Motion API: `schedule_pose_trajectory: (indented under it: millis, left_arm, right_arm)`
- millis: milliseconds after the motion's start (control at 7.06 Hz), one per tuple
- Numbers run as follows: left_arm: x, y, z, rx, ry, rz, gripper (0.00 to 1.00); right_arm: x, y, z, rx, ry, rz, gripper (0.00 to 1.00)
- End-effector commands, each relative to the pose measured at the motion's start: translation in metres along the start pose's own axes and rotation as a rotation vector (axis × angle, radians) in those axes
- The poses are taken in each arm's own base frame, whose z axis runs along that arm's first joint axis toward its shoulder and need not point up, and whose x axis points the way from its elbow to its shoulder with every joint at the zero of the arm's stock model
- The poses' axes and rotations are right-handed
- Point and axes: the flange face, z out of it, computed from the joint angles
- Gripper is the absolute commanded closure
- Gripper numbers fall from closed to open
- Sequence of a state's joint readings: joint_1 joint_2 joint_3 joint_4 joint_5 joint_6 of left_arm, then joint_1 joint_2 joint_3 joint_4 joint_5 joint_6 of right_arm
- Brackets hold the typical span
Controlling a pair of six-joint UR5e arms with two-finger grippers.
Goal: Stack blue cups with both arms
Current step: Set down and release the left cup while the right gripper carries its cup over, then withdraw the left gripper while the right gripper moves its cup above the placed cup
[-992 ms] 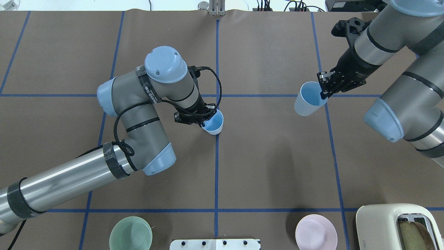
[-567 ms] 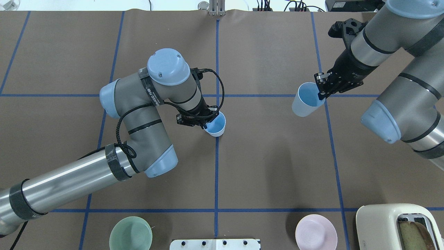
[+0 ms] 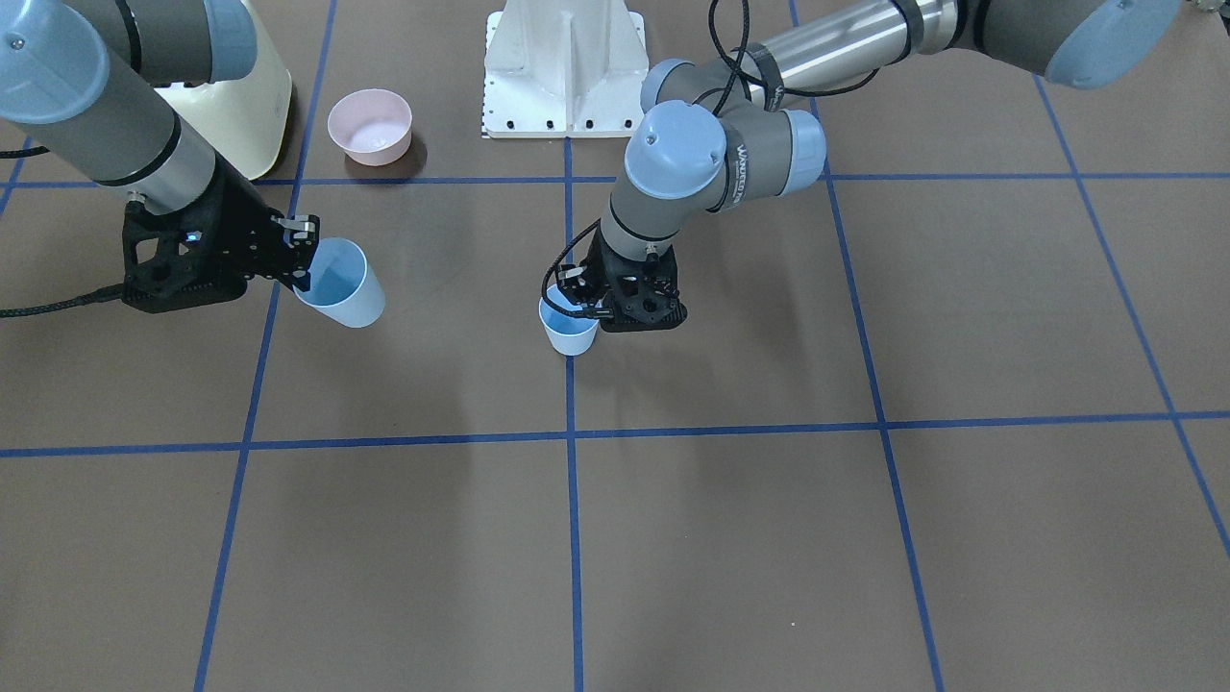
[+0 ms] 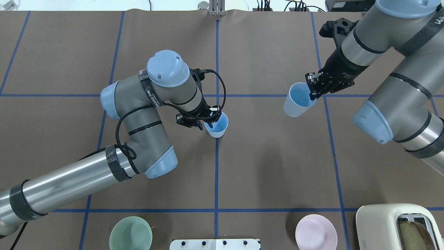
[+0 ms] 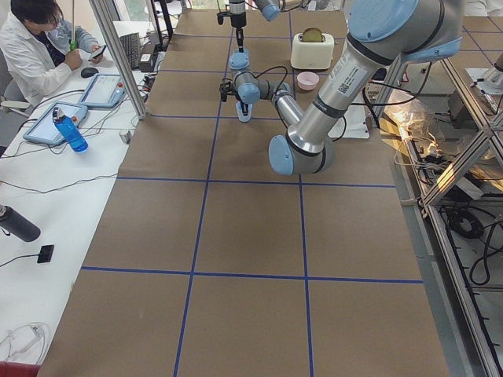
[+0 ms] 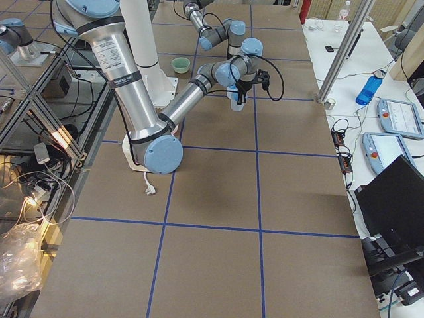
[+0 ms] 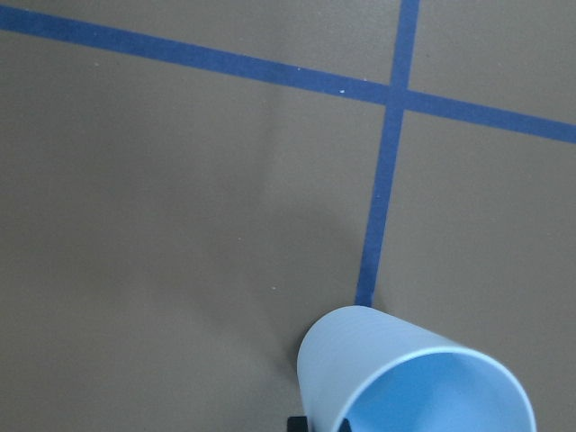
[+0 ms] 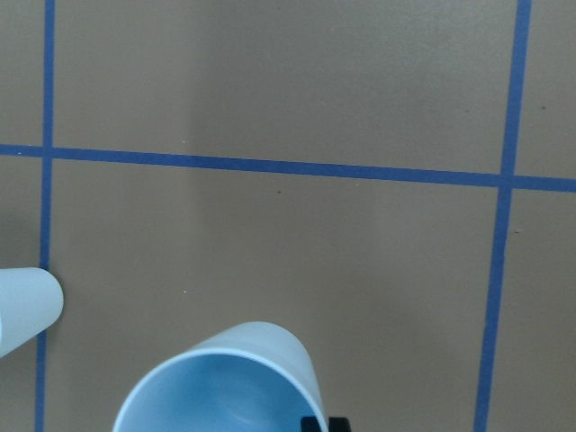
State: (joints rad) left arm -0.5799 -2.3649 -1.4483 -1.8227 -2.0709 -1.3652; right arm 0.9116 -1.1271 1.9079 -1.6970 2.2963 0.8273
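Two light-blue cups are in view. My left gripper [image 4: 208,121] is opening at the rim of one cup [image 4: 216,125], upright and low over the centre blue line. I cannot tell whether it touches the table. It also shows in the front view [image 3: 569,334] and the left wrist view [image 7: 405,378]. My right gripper [image 4: 313,91] is shut on the rim of the other cup [image 4: 295,100], held tilted above the table, to the right of the first. The right wrist view shows this cup [image 8: 225,378] and the first cup [image 8: 22,310] at its left edge.
A green bowl [image 4: 130,233] and a pink bowl [image 4: 315,232] stand near the robot's edge of the table. A cream toaster [image 4: 395,225] stands at the near right. The white pedestal [image 3: 565,67] is at the near middle. Blue tape lines cross the brown table.
My right arm has carried its cup leftward, toward the table's centre. My left arm has shifted its cup slightly right and toward the robot. My right gripper keeps its hold; my left gripper has begun to open.
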Motion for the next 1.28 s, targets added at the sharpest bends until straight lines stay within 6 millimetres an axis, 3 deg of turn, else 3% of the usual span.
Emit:
schedule_pose_trajectory:
  millis: [0,283,425,567,1133]
  left_arm:
    - [0.002,0.000,-0.007,0.005,0.013,0.007,0.40]
    - [-0.005,-0.018,-0.039,0.033,0.034,0.068,0.40]
    - [-0.028,-0.032,-0.051,-0.006,0.042,0.073,0.40]
    - [-0.051,-0.055,-0.077,-0.032,0.066,0.085,0.39]
    - [-0.149,-0.106,-0.106,-0.016,0.037,0.199,0.38]
  right_arm:
    - [-0.024,-0.001,-0.007,0.008,-0.024,0.002,1.00]
    - [-0.060,0.000,-0.005,0.003,-0.048,-0.007,1.00]
    - [-0.076,0.001,-0.005,0.000,-0.058,-0.020,1.00]
    - [-0.092,-0.001,-0.003,-0.002,-0.066,-0.031,1.00]
    - [-0.169,0.004,0.026,0.022,-0.042,-0.045,1.00]
